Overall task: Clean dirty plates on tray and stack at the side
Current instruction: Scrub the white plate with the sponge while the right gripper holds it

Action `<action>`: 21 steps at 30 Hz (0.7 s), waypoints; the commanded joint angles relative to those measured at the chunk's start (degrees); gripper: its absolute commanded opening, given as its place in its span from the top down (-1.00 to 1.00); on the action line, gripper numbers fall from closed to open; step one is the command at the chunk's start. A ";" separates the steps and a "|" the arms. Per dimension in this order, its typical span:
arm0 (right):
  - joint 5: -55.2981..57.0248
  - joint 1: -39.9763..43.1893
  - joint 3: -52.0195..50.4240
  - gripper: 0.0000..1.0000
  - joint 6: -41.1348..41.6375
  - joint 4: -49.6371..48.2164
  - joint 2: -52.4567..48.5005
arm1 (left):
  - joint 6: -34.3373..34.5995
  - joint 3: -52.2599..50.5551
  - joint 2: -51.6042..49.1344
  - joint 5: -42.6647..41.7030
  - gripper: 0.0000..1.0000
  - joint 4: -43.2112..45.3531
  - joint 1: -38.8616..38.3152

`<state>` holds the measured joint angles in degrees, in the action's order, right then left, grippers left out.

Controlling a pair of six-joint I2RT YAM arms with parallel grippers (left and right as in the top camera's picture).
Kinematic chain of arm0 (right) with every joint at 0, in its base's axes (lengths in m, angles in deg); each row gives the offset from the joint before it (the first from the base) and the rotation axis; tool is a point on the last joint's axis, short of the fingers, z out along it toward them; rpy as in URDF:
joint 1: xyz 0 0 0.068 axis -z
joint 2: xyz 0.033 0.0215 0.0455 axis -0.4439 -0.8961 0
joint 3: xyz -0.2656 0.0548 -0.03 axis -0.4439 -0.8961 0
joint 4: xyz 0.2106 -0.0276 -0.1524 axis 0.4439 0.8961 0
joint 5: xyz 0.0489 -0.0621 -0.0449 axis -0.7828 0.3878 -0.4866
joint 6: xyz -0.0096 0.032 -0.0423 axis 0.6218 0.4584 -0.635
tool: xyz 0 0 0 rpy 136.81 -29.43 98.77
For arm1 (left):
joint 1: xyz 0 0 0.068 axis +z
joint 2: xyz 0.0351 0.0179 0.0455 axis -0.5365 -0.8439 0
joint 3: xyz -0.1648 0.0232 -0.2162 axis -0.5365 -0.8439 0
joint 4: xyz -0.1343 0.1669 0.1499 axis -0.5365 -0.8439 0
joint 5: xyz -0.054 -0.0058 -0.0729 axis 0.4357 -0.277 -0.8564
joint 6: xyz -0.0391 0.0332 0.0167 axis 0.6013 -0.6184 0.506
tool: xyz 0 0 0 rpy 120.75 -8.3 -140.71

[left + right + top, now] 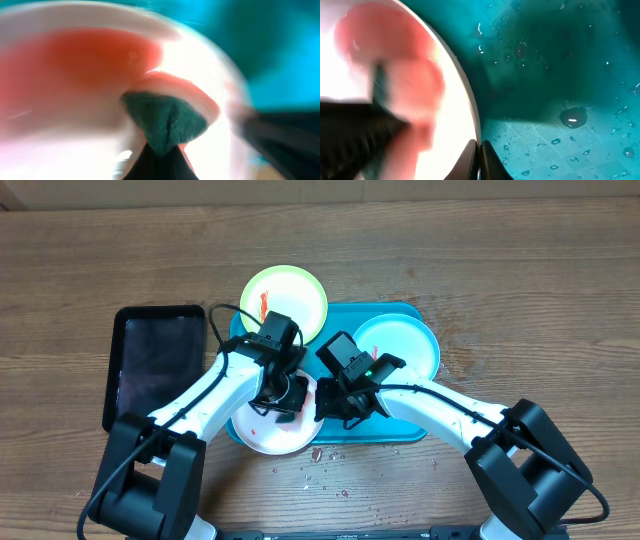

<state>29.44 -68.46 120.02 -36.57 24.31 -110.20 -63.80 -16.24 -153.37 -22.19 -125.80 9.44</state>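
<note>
Brown wood-grain table (500, 280). The round white plate (262, 435), smeared glossy red, sits at 7 o'clock of the turquoise plastic tray (345, 318), overhanging its rim. The left gripper (159, 150) is clamped on a fuzzy green pad (165, 120) pressed into the sauce (75, 65). The right gripper (479, 152) is pinched on that plate's rim. The wet tray also holds a pale blue plate (400, 345) at 2 o'clock, and a yellow-green plate (285, 298) overlaps its 11 o'clock corner. A black tray (155, 360) lies at 9 o'clock.

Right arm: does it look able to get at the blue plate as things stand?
Likely yes, once freed. The blue plate lies open right beside the right arm, with nothing stacked on it. But the right gripper seems shut on the rim of the white plate, so it must let go first.
</note>
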 commanded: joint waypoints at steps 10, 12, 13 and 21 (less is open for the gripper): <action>-0.50 -0.24 0.50 0.93 0.07 -0.22 -0.07 | 13.27 0.24 -0.50 14.73 0.91 -9.88 -0.28; -0.50 -0.24 0.50 0.92 0.07 -0.22 -0.07 | 6.23 0.24 -0.50 5.22 0.91 -11.54 -0.28; -0.50 -0.24 0.50 0.93 0.07 -0.22 -0.07 | 1.42 0.24 -0.50 -1.25 0.92 -12.44 -0.28; -0.52 -0.24 0.50 0.92 0.04 -0.37 -0.07 | -11.65 0.24 -0.50 -17.59 0.92 -12.37 -0.26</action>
<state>28.67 -68.50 120.02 -36.81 24.51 -110.20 -68.74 -16.03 -153.37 -29.75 -139.47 9.55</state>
